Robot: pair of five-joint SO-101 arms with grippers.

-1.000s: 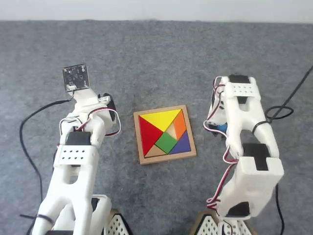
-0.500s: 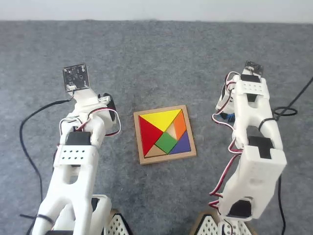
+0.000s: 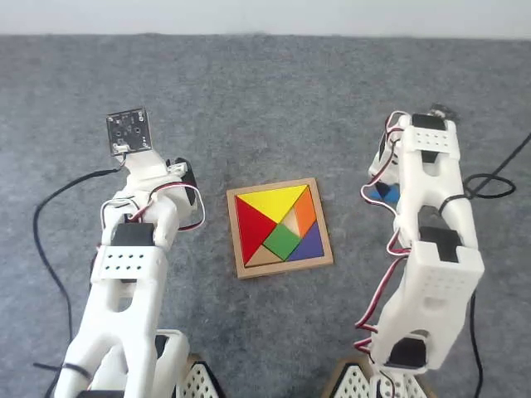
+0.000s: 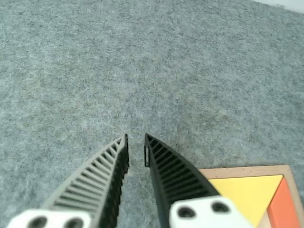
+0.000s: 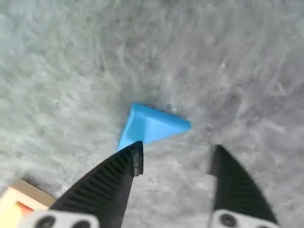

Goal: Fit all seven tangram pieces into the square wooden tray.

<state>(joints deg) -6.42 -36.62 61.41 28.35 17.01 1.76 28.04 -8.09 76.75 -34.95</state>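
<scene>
The square wooden tray (image 3: pixel 241 249) lies mid-table holding yellow, red, orange, green and dark blue pieces, with a bare triangular gap near its middle. A light blue triangle (image 5: pixel 149 127) lies loose on the carpet right of the tray, partly hidden under the right arm in the high view (image 3: pixel 386 196). My right gripper (image 5: pixel 175 156) hangs open just above it, one fingertip (image 5: pixel 137 154) at the triangle's edge. My left gripper (image 4: pixel 135 140) sits left of the tray, its fingers nearly together with nothing between them. The tray's corner (image 4: pixel 280 168) shows beside it.
Grey carpet covers the table. A cable (image 3: pixel 489 186) runs off to the right behind the right arm, and another cable (image 3: pixel 46 240) loops at the left. Open carpet lies beyond the tray.
The right arm has swung right and farther back, away from the tray, and the light blue triangle has shifted with it. The left arm and tray have not moved.
</scene>
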